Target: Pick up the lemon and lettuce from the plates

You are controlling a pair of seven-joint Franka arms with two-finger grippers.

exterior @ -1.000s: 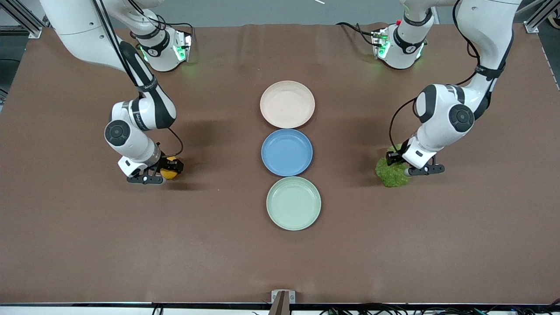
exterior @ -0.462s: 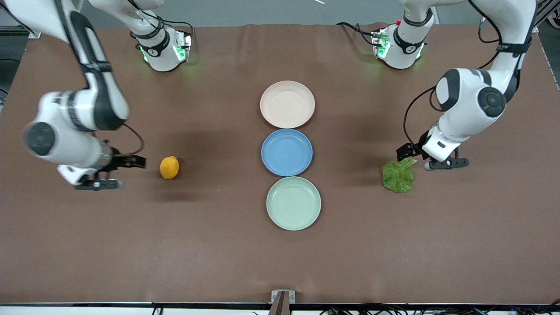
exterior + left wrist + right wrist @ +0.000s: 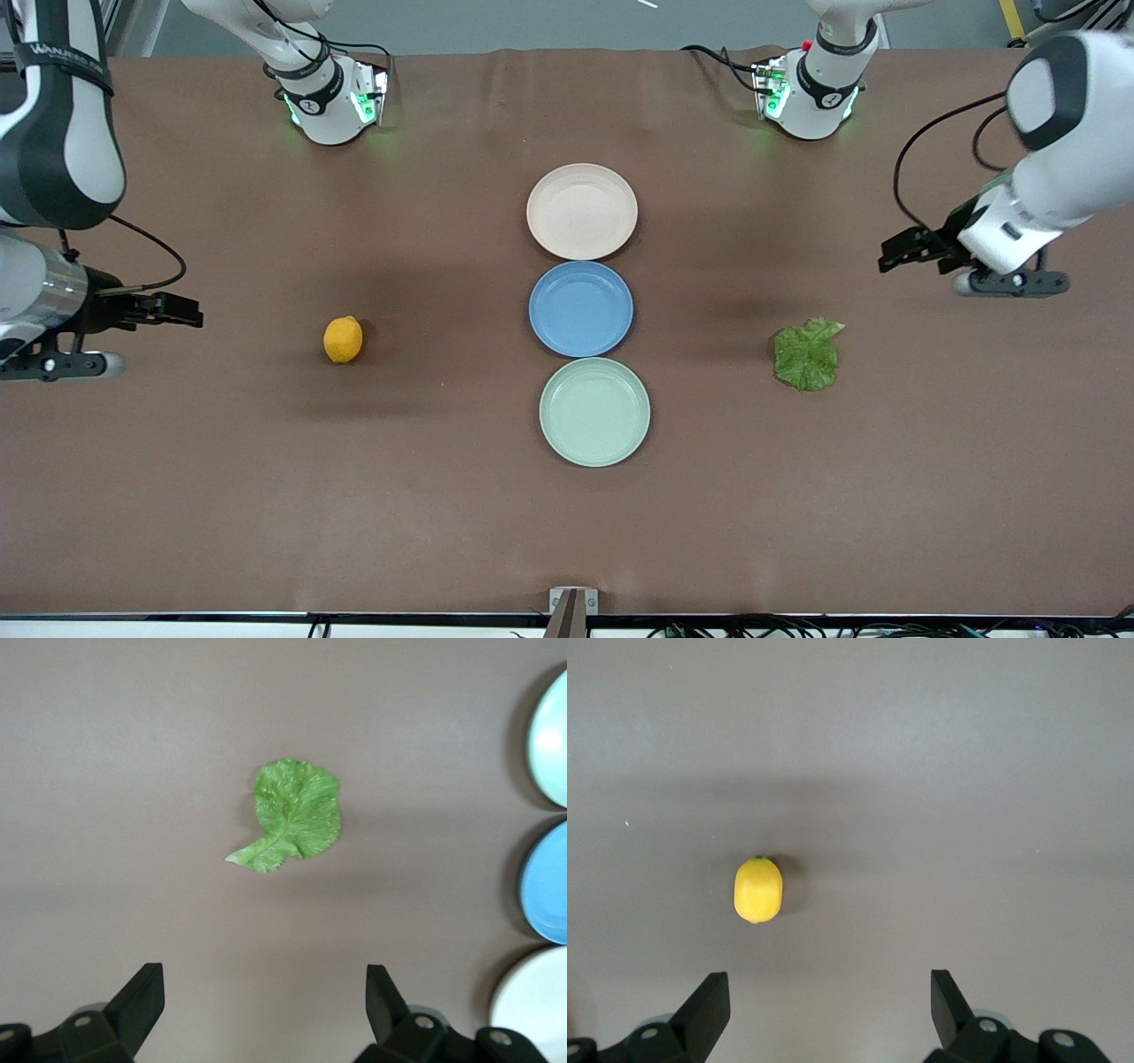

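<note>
On bare bench, off plates (image 3: 581,211): lemon (image 3: 343,339) toward right arm's end, lettuce (image 3: 807,355) toward left arm's end. Right gripper (image 3: 115,337) and left gripper (image 3: 970,262) released, raised over bench ends. Lemon likely firm, prone to rolling: grip across short axis. Lettuce likely limp, light: pinch paler stem end.

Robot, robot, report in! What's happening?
Left gripper and right gripper open, up at the table's ends. Lemon, lettuce on table, off plates. Nothing in the way.
</note>
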